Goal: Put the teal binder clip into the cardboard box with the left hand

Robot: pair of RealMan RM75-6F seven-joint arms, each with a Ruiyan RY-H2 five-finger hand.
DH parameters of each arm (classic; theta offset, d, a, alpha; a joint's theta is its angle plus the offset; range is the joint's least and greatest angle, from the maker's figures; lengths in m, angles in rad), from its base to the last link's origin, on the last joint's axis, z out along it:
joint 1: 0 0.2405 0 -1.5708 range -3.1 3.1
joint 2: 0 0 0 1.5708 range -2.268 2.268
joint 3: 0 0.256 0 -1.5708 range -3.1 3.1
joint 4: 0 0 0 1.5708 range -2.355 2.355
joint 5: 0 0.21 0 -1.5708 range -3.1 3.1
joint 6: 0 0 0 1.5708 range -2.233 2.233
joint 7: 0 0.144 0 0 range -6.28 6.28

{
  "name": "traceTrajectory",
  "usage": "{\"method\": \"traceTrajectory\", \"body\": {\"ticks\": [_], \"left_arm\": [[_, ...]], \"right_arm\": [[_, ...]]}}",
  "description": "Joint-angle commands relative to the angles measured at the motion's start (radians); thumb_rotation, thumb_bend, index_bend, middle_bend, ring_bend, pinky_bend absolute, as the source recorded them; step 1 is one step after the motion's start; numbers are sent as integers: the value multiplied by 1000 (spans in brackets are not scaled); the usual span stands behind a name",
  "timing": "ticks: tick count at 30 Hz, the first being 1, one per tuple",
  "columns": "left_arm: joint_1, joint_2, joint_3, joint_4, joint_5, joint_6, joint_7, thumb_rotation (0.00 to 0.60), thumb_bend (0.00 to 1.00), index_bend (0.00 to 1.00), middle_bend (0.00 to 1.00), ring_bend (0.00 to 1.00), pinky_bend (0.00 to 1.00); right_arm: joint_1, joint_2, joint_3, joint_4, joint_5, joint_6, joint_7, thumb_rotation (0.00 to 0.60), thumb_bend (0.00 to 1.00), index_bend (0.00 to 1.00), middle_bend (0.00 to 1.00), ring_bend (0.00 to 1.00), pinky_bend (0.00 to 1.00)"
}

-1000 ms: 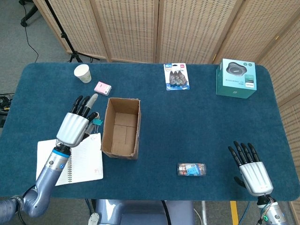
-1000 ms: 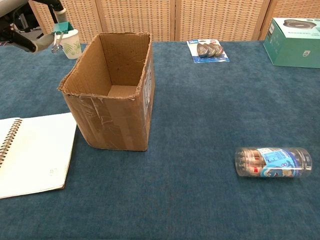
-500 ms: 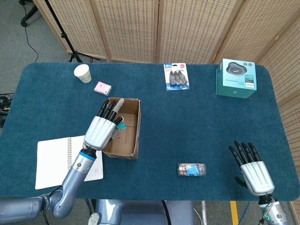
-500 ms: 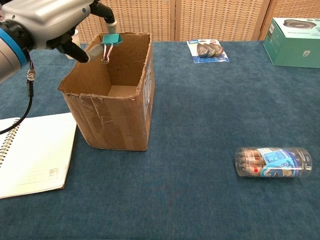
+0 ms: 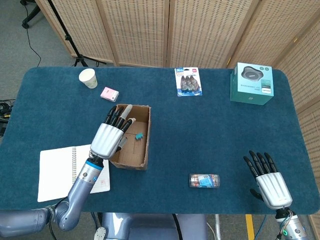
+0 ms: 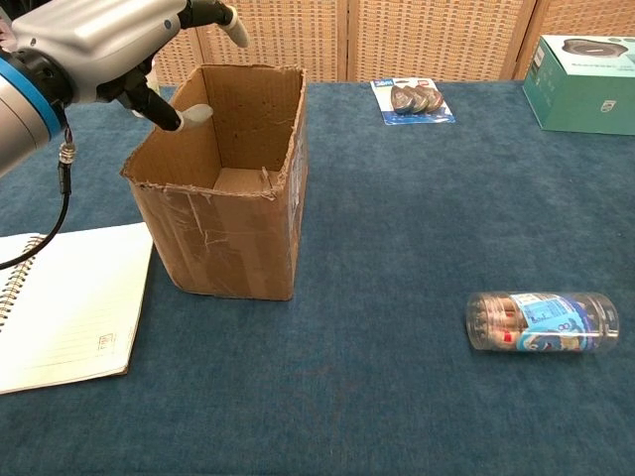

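Note:
The teal binder clip (image 5: 139, 136) lies on the floor of the open cardboard box (image 5: 145, 150), toward its right wall in the head view. In the chest view the box (image 6: 218, 238) hides most of the clip; only a thin wire handle (image 6: 265, 177) shows inside. My left hand (image 5: 111, 135) hovers over the box's left rim with its fingers spread and nothing in them; the chest view shows this hand (image 6: 109, 45) above the box's left wall. My right hand (image 5: 269, 181) rests open near the table's front right edge.
A spiral notebook (image 5: 57, 172) lies left of the box. A clear tube of small items (image 5: 204, 181) lies at front centre-right. At the back are a paper cup (image 5: 88, 78), a pink box (image 5: 109, 94), a blister pack (image 5: 188, 82) and a teal carton (image 5: 252, 83).
My left hand carried the clip rightward from beside the box to above its opening, then let it go. The clip dropped into the box. The right hand stayed put.

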Motion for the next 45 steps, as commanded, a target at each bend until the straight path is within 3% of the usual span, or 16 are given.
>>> {"method": "traceTrajectory", "body": {"ticks": [1,6,12,15,20,27,34,39,45], "left_arm": [[3,6,3,-1,7,5,-7,600,331,237,0,0,0],[20,42,8,-13,20,24,-24,600,331,237,0,0,0],[82,161,45,-7,35,56,-51,600,330,233,0,0,0],[105,201,56,2,34,59,-87,600,284,185,0,0,0],[148,273,78,10,50,73,-171,600,141,16,0,0,0],[208,353,132,13,59,73,-230,600,126,0,0,0,0],[275,373,186,28,3,48,-272,600,125,0,0,0,0],[330,327,215,111,-29,54,-313,600,130,0,0,0,0],[386,276,232,212,28,124,-402,600,139,0,0,0,0]], "right_arm": [[0,0,0,0,0,-1,0,600,156,0,0,0,0],[0,2,1,0,1,0,4,600,156,0,0,0,0],[0,-2,2,1,6,-2,-4,600,156,0,0,0,0],[0,-7,0,0,3,-5,-17,600,156,0,0,0,0],[1,-20,-4,2,-3,-11,-43,600,156,0,0,0,0],[1,-25,-7,4,-9,-11,-52,600,156,0,0,0,0],[0,-21,-7,6,-11,-6,-41,600,156,0,0,0,0],[-1,-19,-8,5,-15,-1,-38,600,156,0,0,0,0],[-2,-22,-11,5,-22,1,-44,600,156,0,0,0,0]]}}
